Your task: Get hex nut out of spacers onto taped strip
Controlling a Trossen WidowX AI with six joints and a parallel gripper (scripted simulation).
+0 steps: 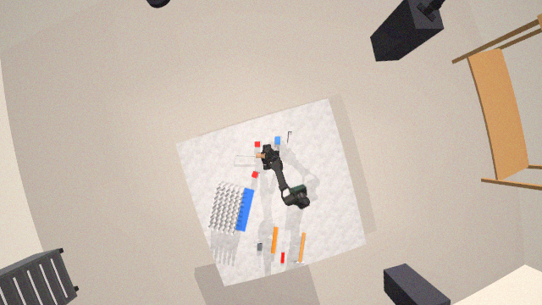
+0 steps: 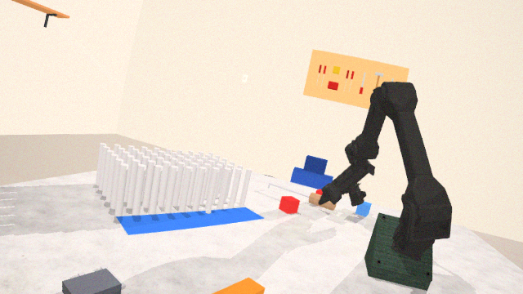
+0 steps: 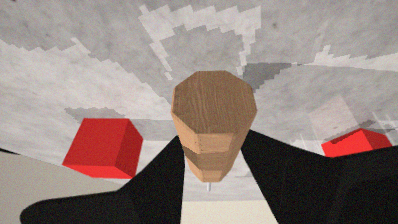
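Note:
My gripper point(image 1: 264, 156) point(image 2: 324, 201) point(image 3: 209, 136) is shut on the wooden handle point(image 1: 258, 156) point(image 2: 315, 198) point(image 3: 215, 100) of a hook tool. The tool's thin metal rod point(image 3: 209, 186) points away from the arm, a little above the table, behind and to the side of the spacer field. The white spacers point(image 1: 229, 207) point(image 2: 176, 188) stand upright in rows. The blue taped strip point(image 1: 246, 209) point(image 2: 188, 222) lies along their front. I cannot make out the nut for sure; a small pale shape shows at the strip's back edge, perhaps only a spacer's foot.
One red block point(image 1: 255, 174) point(image 2: 289, 204) stands between tool and field; another red block point(image 1: 257, 144) and a blue block point(image 1: 277, 140) point(image 2: 363, 209) flank the gripper. A thin bent tool point(image 1: 290, 135) lies beyond. Orange bars point(image 1: 274, 240) point(image 1: 301, 247) and a grey block point(image 1: 259, 246) point(image 2: 91, 282) lie opposite.

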